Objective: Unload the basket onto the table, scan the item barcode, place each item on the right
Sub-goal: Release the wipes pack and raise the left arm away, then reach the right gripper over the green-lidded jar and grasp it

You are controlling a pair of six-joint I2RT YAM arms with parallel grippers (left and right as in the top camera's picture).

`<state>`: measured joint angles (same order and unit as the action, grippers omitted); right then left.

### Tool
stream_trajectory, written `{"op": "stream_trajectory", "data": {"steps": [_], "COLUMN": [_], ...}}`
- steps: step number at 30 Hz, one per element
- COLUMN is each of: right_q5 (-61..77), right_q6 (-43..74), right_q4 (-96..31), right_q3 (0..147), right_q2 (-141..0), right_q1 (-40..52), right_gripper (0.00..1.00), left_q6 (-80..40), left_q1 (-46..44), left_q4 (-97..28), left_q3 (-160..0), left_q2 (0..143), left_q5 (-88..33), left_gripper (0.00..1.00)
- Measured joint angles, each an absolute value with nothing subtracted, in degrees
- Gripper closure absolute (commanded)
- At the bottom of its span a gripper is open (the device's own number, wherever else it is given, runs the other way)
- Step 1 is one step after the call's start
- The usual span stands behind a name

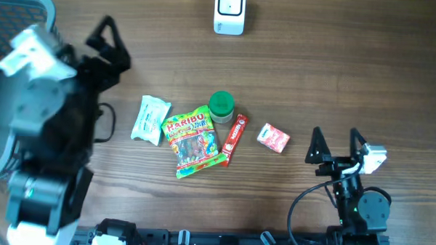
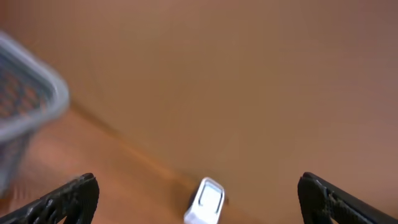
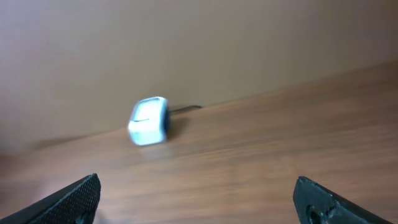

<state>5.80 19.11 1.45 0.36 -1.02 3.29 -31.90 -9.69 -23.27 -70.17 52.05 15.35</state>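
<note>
Holds the left gripper (image 1: 113,42) spread wide and empty beside the grey mesh basket (image 1: 18,21). Holds the right gripper (image 1: 335,137) likewise spread and empty above the brown wooden bench (image 1: 351,54). Shows the white box-shaped barcode scanner (image 1: 229,14) at the far edge, well apart from the colourful Haribo sweet bag (image 1: 194,140) lying mid-bench between a white wrapped packet (image 1: 150,120) and a red stick packet (image 1: 234,139).

a row of goods lies mid-table on the wooden table (image 1: 351,62): a white packet (image 1: 150,119) at left, then a haribo bag (image 1: 192,141), a green-capped jar (image 1: 221,106) touching its far edge, a red stick pack (image 1: 234,139) and a small pink box (image 1: 273,137). a white scanner (image 1: 229,14) stands at the far edge. the right gripper (image 1: 335,134) hangs spread and empty right of the box; the left gripper (image 1: 108,40) hovers far left beside a mesh basket (image 1: 11,13).
</note>
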Motion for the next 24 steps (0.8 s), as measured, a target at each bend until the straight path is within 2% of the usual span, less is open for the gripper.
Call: {"op": "stream_trajectory", "data": {"steps": [3,5,11,17,24], "right_q5": [14.74,20.03,32.71,44.14,39.05], "right_q6": [22.52,24.29,23.09,15.92,5.87], "right_q4": [1.08,-3.90,-12.82,-28.93,-51.51], "right_q3": [0.91,2.20,11.25,32.03,54.22], "right_q2": [-1.02,-1.45,-9.26,-33.58,-64.20], "right_q1": [3.33,3.36,3.36,5.74,20.12], "right_gripper": [0.01,0.01,0.01,0.00,0.00], "left_q6": [-29.58,-28.62,-21.12,-8.54,-3.75], "left_q1": [-9.69,-9.69,-9.69,-9.69,-9.69], "left_q4": [-21.89,-19.00,-7.03,-5.61,-8.58], "left_q3": [-71.53,-71.79,-72.07,-72.23,-72.25], "left_q2": [50.37,49.71,49.58,49.47,49.47], "left_q5": [18.81,21.19,25.65,32.29,38.65], "left_gripper": [0.00,0.00,0.00,0.00,0.00]}}
